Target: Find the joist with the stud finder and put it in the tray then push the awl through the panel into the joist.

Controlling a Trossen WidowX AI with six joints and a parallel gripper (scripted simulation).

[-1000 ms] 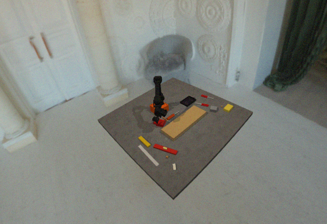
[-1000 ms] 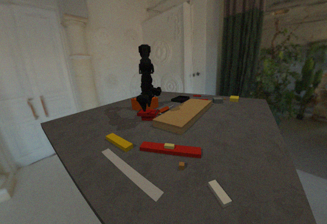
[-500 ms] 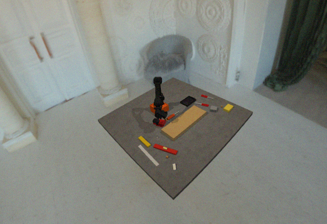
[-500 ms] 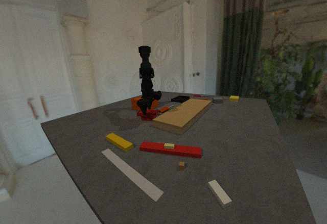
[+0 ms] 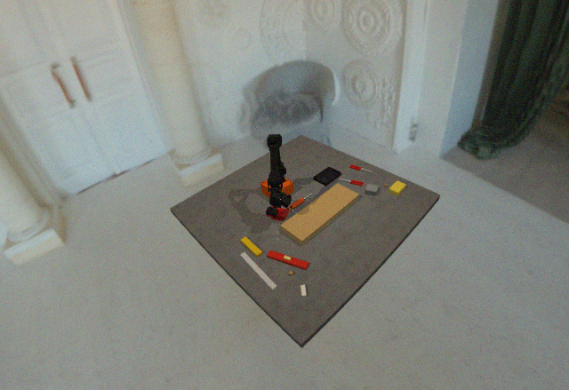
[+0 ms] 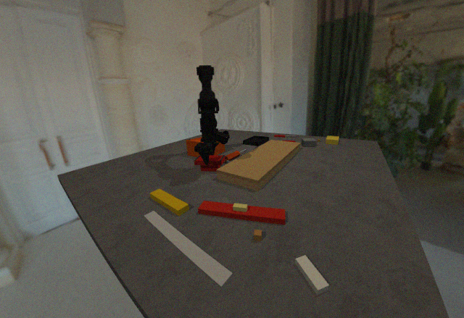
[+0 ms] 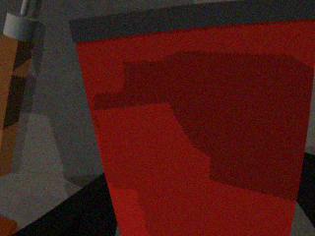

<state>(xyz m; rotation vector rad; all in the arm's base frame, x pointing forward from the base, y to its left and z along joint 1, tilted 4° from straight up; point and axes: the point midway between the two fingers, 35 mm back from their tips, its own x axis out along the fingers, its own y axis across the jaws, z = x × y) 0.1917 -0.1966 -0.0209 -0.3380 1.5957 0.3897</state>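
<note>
The red stud finder [image 5: 278, 214] [image 6: 212, 162] [image 7: 197, 147] lies flat on the grey table just left of the tan floor panel [image 5: 322, 214] [image 6: 258, 163]. My gripper [image 5: 278, 210] [image 6: 206, 158] [image 7: 200, 171] points straight down on it. The fingers sit against its two long sides, and it still rests on the table. The awl [image 5: 297, 202] [image 6: 232, 154] [image 7: 10, 98], with an orange handle and a metal tip, lies beside the stud finder next to the panel's edge. The black tray [image 5: 327, 175] [image 6: 255, 140] sits beyond the panel's far end.
The arm's orange base [image 5: 287, 187] [image 6: 193, 145] stands behind the gripper. Near the front lie a red level [image 5: 288, 259] [image 6: 241, 212], a yellow block [image 5: 251, 245] [image 6: 169, 201] and a white strip [image 5: 258, 270] [image 6: 187, 247]. Two red screwdrivers [image 5: 359, 168], a grey block [image 5: 372, 188] and a second yellow block [image 5: 397, 187] lie at the back.
</note>
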